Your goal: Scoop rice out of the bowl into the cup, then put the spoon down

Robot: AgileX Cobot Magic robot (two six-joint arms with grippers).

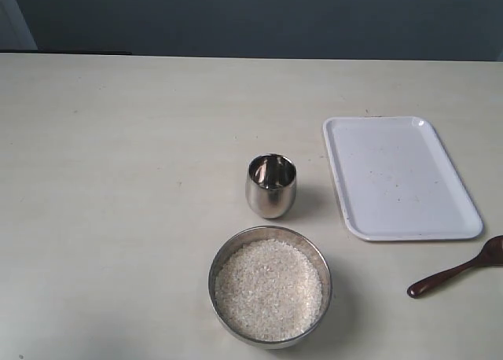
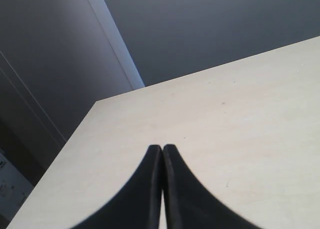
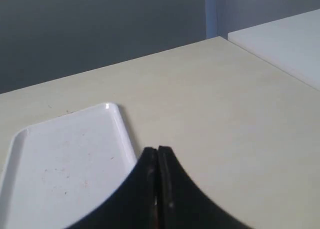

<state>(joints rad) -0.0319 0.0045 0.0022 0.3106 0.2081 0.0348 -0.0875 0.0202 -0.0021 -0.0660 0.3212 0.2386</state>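
The wide steel bowl (image 1: 222, 266) sits near the front of the table, filled with white rice (image 1: 269, 289). Just behind it stands the small steel cup (image 1: 271, 186), upright. The dark red-brown wooden spoon (image 1: 452, 277) lies on the table at the right edge of the exterior view, its head partly cut off. Neither arm shows in the exterior view. My left gripper (image 2: 162, 148) is shut with nothing between its fingers, over bare table. My right gripper (image 3: 157, 150) is shut and empty too, by a corner of the white tray.
A white rectangular tray (image 1: 401, 175) lies right of the cup, behind the spoon; the same tray (image 3: 65, 159) shows in the right wrist view. The beige table (image 1: 118, 179) runs far to the left. A dark wall stands behind.
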